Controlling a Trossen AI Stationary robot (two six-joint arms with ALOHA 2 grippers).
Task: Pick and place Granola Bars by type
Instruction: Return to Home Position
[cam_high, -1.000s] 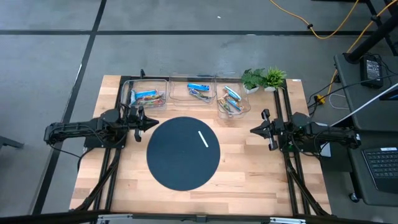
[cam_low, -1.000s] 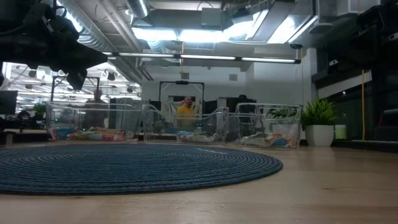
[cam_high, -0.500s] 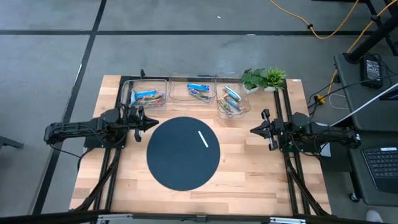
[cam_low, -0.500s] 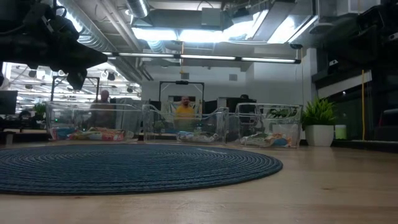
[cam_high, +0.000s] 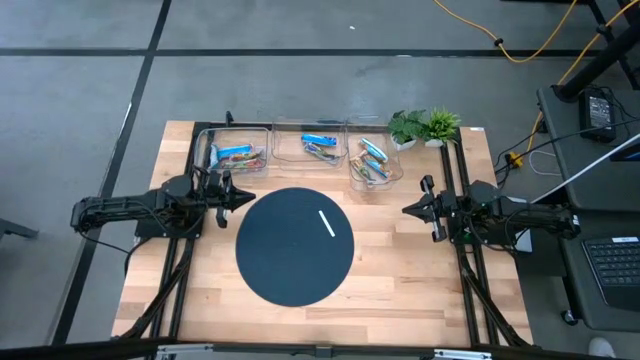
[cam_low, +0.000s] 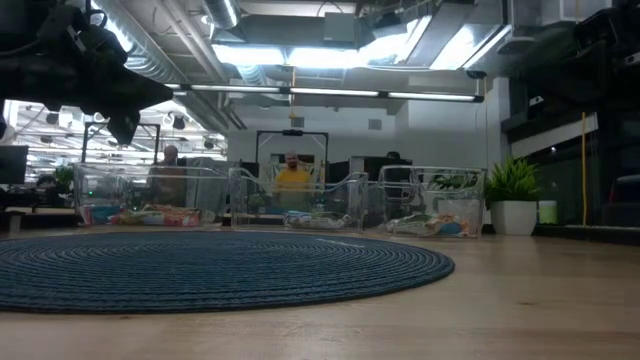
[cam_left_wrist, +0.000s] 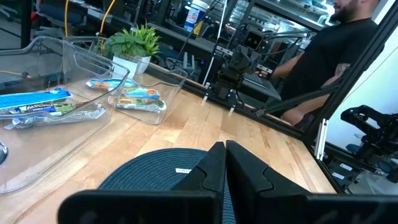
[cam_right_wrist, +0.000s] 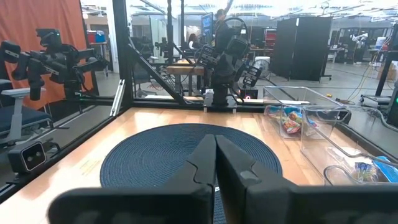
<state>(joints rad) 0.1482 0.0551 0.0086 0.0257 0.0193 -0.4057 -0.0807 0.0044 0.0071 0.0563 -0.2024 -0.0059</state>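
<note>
Foil-wrapped Granola Bars (cam_high: 322, 145) lie in three clear bins (cam_high: 285, 152) at the far edge of the table (cam_high: 400, 275); left jaws and right jaws, closed and empty, flank the dark round mat (cam_high: 290, 255).

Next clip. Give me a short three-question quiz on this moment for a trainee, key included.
1. Multiple choice: what lies on the dark round mat? A) a blue bar B) a thin white strip C) a red bar
2. True or false: the left gripper and the right gripper are both shut and empty.
3. Fill in: the granola bars lie in ___ clear bins.
Key: 1 B; 2 true; 3 three.
</note>
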